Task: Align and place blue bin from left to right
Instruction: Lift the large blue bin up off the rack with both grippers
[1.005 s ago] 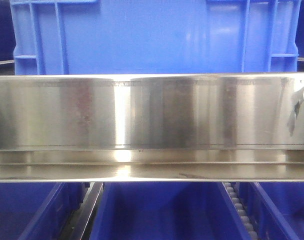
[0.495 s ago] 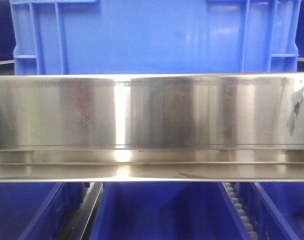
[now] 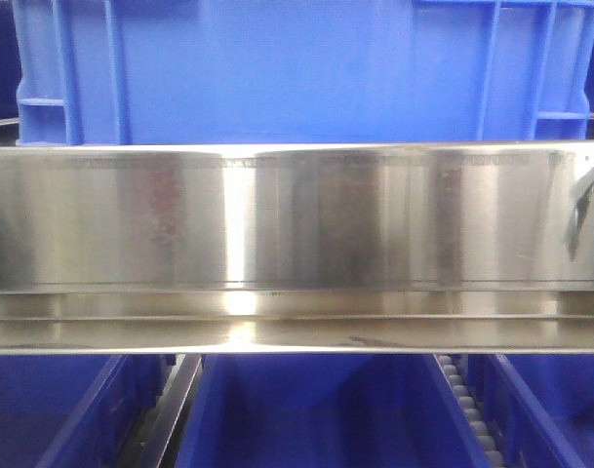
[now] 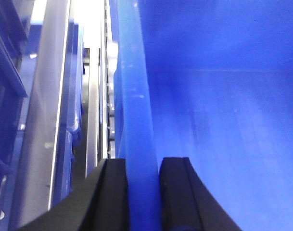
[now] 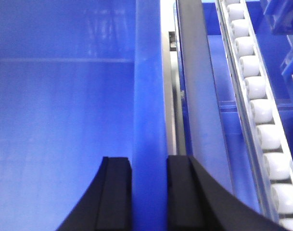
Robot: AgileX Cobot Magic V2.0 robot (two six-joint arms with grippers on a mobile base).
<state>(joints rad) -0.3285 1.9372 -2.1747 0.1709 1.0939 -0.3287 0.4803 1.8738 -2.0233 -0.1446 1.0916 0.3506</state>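
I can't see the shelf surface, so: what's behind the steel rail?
The blue bin stands behind the rail; only its upper wall and corner ribs show. Its base, and whatever it rests on, are covered by the rail.

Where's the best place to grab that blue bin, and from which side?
Take the blue bin by its thin upright side walls, one per arm, coming over the open top so each wall sits between the jaws. It is too broad for one gripper and its front face is ribbed near the corners. The left gripper and right gripper straddle the walls this way.
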